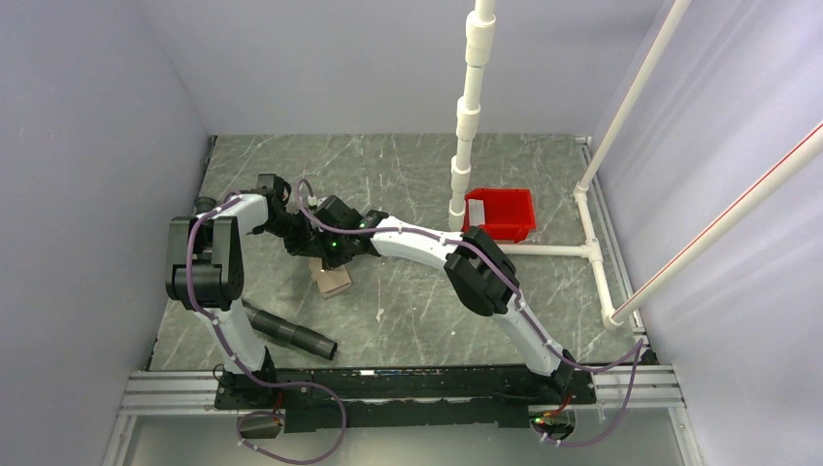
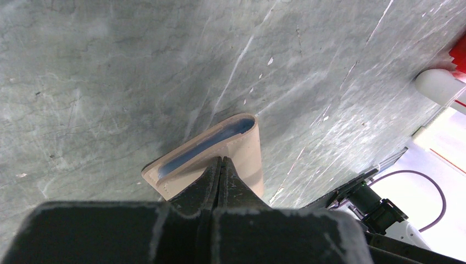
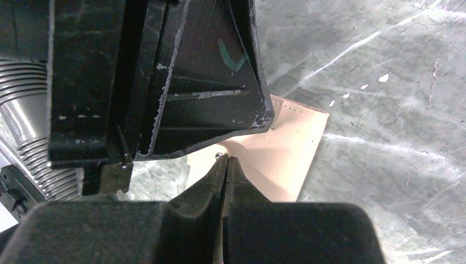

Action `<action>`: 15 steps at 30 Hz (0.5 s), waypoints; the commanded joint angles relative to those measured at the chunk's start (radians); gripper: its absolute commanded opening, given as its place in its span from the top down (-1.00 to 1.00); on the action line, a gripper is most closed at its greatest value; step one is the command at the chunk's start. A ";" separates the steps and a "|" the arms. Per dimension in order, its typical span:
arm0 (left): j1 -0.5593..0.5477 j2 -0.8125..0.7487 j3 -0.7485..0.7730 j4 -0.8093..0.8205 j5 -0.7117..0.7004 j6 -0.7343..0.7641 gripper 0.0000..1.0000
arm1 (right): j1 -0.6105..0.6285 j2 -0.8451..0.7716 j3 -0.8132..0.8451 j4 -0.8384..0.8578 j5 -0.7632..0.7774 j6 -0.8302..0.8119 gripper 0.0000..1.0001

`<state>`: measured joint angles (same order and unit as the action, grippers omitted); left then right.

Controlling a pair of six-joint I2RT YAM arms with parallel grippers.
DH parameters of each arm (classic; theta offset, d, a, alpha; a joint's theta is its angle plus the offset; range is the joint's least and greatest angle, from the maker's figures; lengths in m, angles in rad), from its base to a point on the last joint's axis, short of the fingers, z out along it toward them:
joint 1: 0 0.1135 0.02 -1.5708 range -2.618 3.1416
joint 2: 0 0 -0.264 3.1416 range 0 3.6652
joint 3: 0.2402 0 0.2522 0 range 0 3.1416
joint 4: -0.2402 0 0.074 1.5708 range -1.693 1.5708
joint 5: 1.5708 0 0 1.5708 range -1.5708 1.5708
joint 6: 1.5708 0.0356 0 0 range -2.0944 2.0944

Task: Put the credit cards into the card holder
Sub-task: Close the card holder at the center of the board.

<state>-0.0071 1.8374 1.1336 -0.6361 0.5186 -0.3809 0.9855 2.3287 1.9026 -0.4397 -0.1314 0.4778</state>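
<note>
The tan card holder (image 1: 331, 281) sits mid-table under both grippers. In the left wrist view the card holder (image 2: 250, 159) gapes a little, its bluish inside showing. My left gripper (image 2: 221, 159) is shut, its tips pinching the lip of the near wall. In the right wrist view my right gripper (image 3: 225, 158) is shut at the small snap of the card holder (image 3: 291, 154), a thin pale strip caught between its fingers. The left gripper's black body fills the space just above it. A pale flat piece, seemingly the credit cards (image 1: 481, 210), lies in the red tray.
A red tray (image 1: 510, 216) stands at the back right beside a white pipe post (image 1: 464, 165), with white pipes running along the right edge. A black ribbed tube (image 1: 291, 335) lies near the left arm's base. Walls close in on three sides.
</note>
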 commanded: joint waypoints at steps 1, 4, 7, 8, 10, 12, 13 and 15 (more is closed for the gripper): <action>-0.009 0.036 -0.009 -0.012 -0.038 0.043 1.00 | 0.005 -0.005 0.027 -0.038 0.045 -0.010 1.00; -0.010 0.034 -0.009 -0.011 -0.041 0.044 1.00 | 0.006 -0.019 0.009 -0.032 0.051 -0.013 1.00; -0.010 0.037 -0.009 -0.010 -0.039 0.041 1.00 | 0.012 -0.047 0.001 0.002 0.046 -0.033 1.00; -0.009 0.037 -0.009 -0.009 -0.038 0.040 1.00 | 0.015 -0.052 0.011 0.003 0.043 -0.042 1.00; -0.009 0.037 -0.010 -0.009 -0.039 0.040 1.00 | 0.018 -0.062 0.024 0.015 0.033 -0.044 1.00; -0.010 0.036 -0.010 -0.011 -0.043 0.043 1.00 | 0.019 -0.072 0.036 0.014 0.036 -0.046 1.00; -0.009 0.034 -0.011 -0.011 -0.043 0.043 1.00 | 0.019 -0.077 0.038 0.013 0.039 -0.047 1.00; -0.009 0.034 -0.012 -0.011 -0.041 0.043 1.00 | 0.019 -0.089 0.029 0.013 0.050 -0.050 1.00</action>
<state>-0.0071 1.8374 1.1336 -0.6361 0.5186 -0.3798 0.9985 2.3238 1.9026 -0.4374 -0.1108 0.4522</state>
